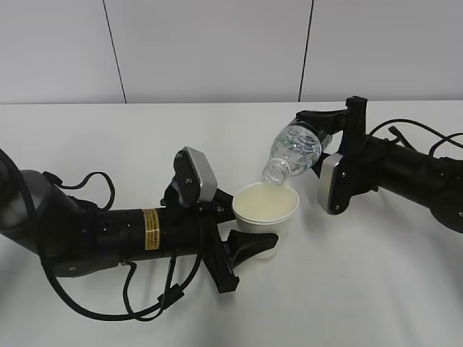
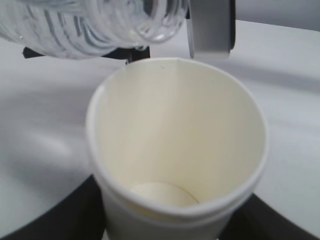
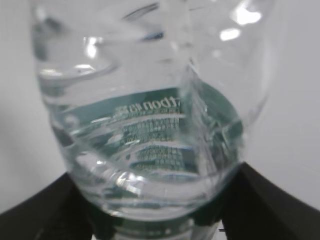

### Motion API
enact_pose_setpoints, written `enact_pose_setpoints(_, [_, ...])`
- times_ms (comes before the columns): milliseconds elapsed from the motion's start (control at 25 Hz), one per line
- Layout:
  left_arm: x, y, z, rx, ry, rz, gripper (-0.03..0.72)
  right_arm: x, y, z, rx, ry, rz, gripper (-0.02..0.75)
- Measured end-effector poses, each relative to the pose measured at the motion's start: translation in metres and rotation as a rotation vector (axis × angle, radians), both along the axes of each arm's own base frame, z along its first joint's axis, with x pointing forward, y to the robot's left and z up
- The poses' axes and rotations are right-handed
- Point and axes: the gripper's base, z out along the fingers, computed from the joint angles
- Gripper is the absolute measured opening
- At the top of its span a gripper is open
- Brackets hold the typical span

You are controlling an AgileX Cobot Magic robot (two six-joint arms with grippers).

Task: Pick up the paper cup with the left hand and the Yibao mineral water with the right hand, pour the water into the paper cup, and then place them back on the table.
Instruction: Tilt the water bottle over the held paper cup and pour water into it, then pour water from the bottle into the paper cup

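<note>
My left gripper (image 1: pixel 244 235) is part open around the cream-white paper cup (image 1: pixel 265 210), which stands upright on the table (image 1: pixel 145 144). In the left wrist view the cup (image 2: pixel 175 150) fills the frame, its bottom pale; I cannot tell if water lies in it. My right gripper (image 1: pixel 327 137) is shut on the clear Yibao mineral water bottle (image 1: pixel 293 152), tilted with its open mouth down over the cup's far rim. The bottle's neck shows at the top of the left wrist view (image 2: pixel 100 25). In the right wrist view the bottle (image 3: pixel 150 125) with green label and water inside sits between the black fingers (image 3: pixel 280 205).
The white tabletop (image 1: pixel 376 289) spreads all round both arms. A pale wall with dark seams stands behind (image 1: pixel 217 50). Black cables (image 1: pixel 145 307) hang from the left arm and trail behind the right arm (image 1: pixel 412 134).
</note>
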Motion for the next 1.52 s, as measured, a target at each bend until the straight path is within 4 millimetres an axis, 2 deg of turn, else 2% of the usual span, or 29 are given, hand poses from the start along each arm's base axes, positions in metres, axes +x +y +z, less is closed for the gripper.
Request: enact_pose_setpoints(1520, [-0.0002,0.0001,-0.0005,0.006,0.001,-0.002,0.424,0.0000,0.0000,0.0000,-0.094,-0.070,0.012,0.478])
